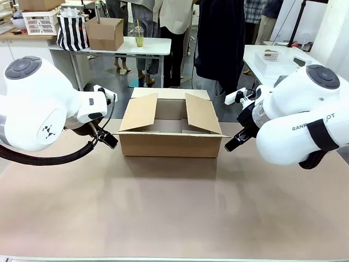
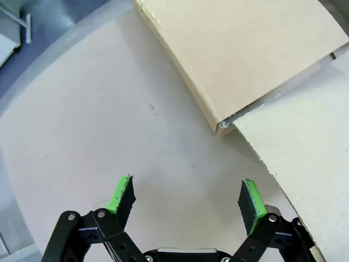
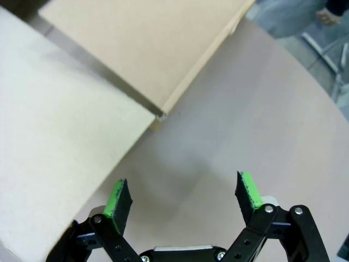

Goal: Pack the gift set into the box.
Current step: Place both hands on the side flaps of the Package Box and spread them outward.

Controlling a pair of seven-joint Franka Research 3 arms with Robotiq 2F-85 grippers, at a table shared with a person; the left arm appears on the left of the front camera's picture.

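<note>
Brown cardboard box (image 1: 170, 143) sits mid-way on the table (image 1: 174, 218) in front view, flaps up; near wall & flaps hide most of its inside. Just beside its left end is the left gripper (image 1: 107, 139), just beside its right end the right gripper (image 1: 234, 143); fingers partly hidden by the arms, spread hard to read there.

Left wrist view: jaws wide apart, nothing btwn them, box corner near ahead, rest of box cut off by frame.

Right wrist view: jaws also apart & empty, box corner ahead, bare table btwn.
</note>
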